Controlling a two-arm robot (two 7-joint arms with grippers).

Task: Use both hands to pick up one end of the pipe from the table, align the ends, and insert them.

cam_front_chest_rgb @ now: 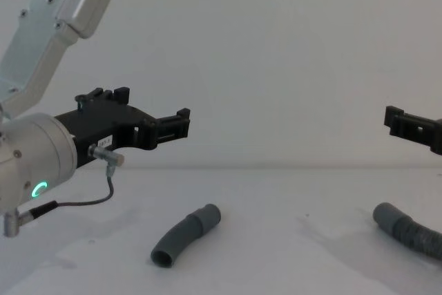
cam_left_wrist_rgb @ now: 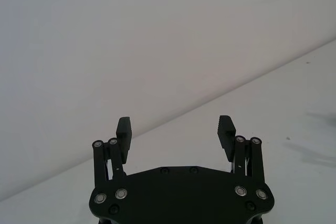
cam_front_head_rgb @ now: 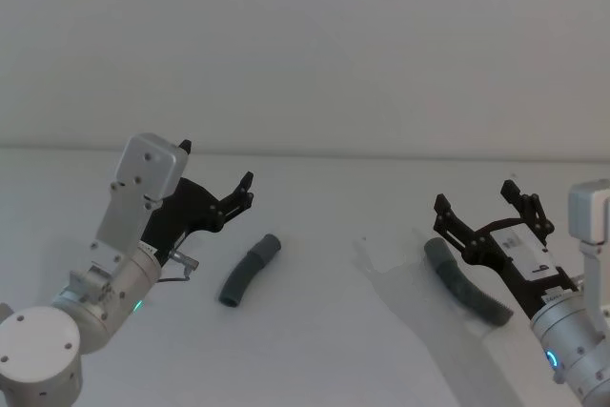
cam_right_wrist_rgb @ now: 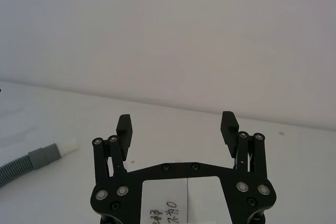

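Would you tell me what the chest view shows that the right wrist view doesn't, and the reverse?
Chest view adds the left gripper, raised over the table, and the longer pipe piece. Right wrist view adds a whitish tip on the cuff of the short curved pipe piece. Both share that piece, the table and the open right gripper.

Left gripper (cam_left_wrist_rgb: pixel 175 125) raised at the left, jaws wide apart, empty; right gripper (cam_right_wrist_rgb: pixel 177 121) at the right, likewise spread, empty.
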